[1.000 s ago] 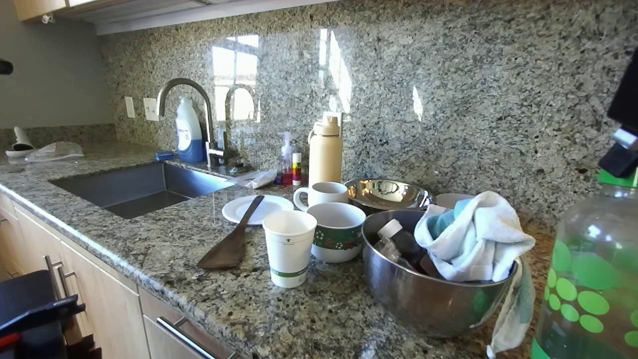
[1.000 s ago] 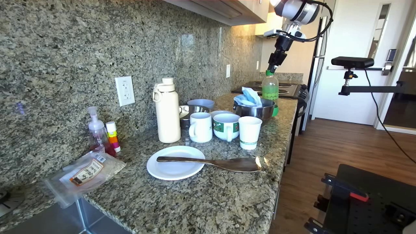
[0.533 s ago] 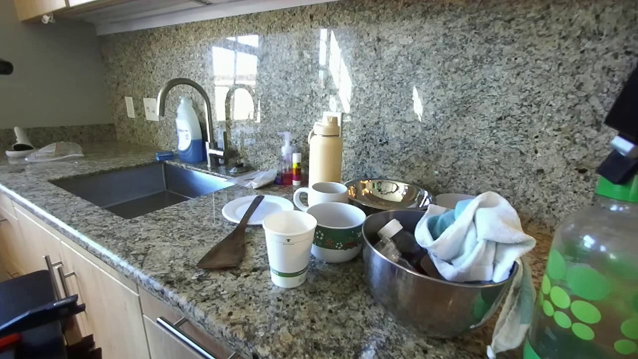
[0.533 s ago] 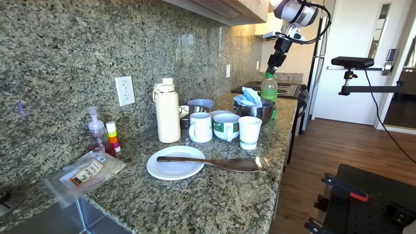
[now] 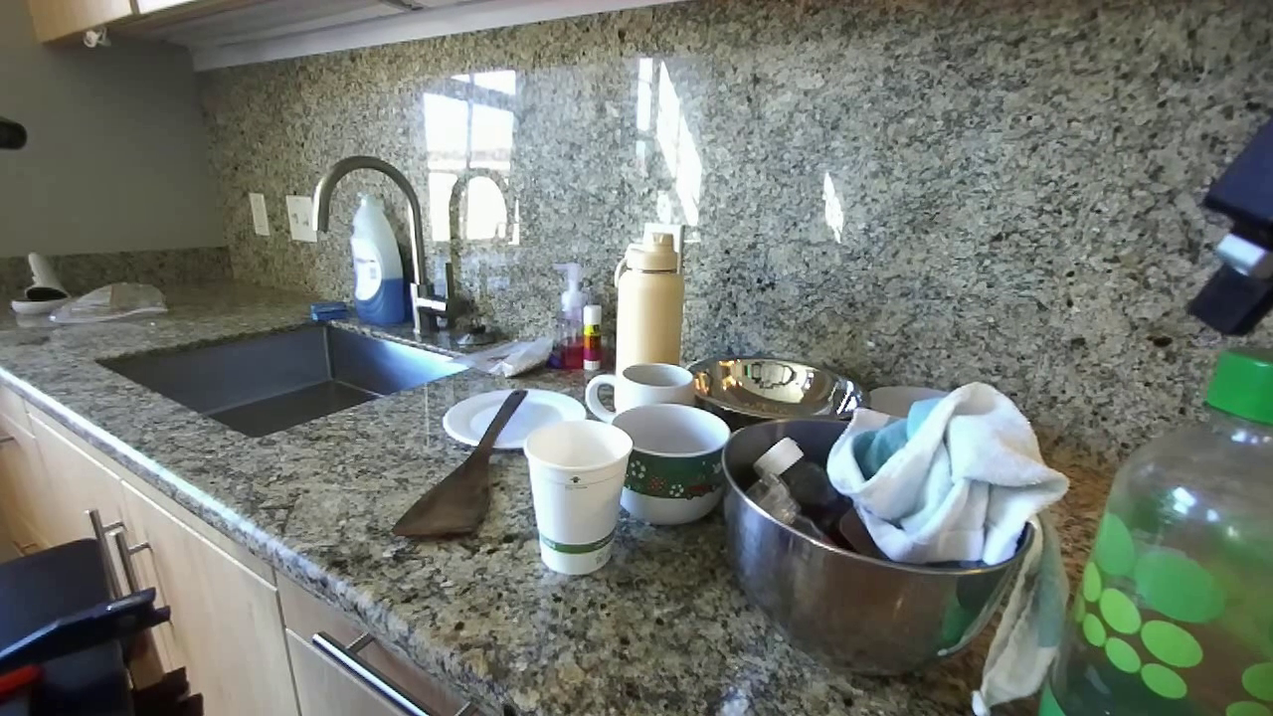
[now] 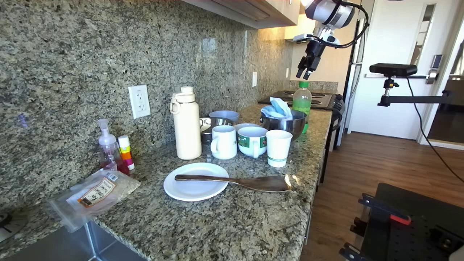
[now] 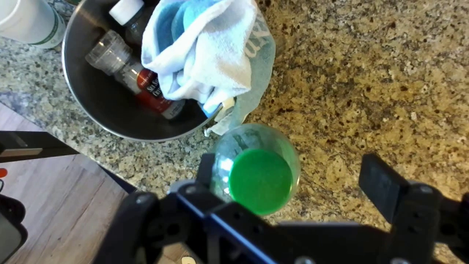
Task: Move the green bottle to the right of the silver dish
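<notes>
So: end effector hangs over the green bottle, fingers spread wide, nothing held. The tips sit just above the green cap in one exterior view; the wrist view puts one finger nearer to it. Bottle upright on the counter, just beside the silver dish, on its right in an exterior view. A towel drapes over the dish rim next to the bottle; touching or not, I can't tell.

I judge the placing done and only the retreat left. I want a straight rise, wrist steady, fingers kept apart until both are well above the cap; sideways drift could clip the cap and topple something this tall against the dish.

Counter: speckled granite, shiny, probably slick under plastic. Same stone on the wall, with window glare. Farther along, a paper cup, a wooden spatula with its handle across a white plate, then the sink. Other way, past the bottle: cooktop, wood floor, white door at the room's end.
</notes>
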`<action>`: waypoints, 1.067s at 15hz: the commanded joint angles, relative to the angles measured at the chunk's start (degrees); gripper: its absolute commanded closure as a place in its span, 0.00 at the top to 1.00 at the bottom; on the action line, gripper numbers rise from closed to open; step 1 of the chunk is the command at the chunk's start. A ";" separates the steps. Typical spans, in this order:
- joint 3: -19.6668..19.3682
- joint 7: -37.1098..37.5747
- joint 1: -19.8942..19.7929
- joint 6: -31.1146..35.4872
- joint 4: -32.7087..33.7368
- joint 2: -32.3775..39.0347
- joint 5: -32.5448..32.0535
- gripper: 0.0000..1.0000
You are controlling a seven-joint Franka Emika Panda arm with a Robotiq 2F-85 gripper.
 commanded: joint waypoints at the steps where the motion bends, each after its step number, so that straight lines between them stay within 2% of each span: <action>1: 1.26 1.99 -1.23 -1.07 3.07 1.10 -0.66 1.00; 7: 0.68 -1.47 -0.16 -4.17 5.95 -0.16 -7.89 1.00; 8: -0.59 -2.50 1.14 -3.89 5.28 -0.76 -8.78 1.00; 11: -0.47 -5.01 2.20 -4.83 5.44 -1.46 -12.10 1.00; 14: 0.14 -9.45 2.61 -9.86 7.03 -1.30 -14.81 1.00; 15: -0.11 -7.00 2.53 -6.22 6.07 -0.59 -13.35 1.00; 16: -0.11 -7.21 2.67 -6.61 6.16 -0.60 -13.48 1.00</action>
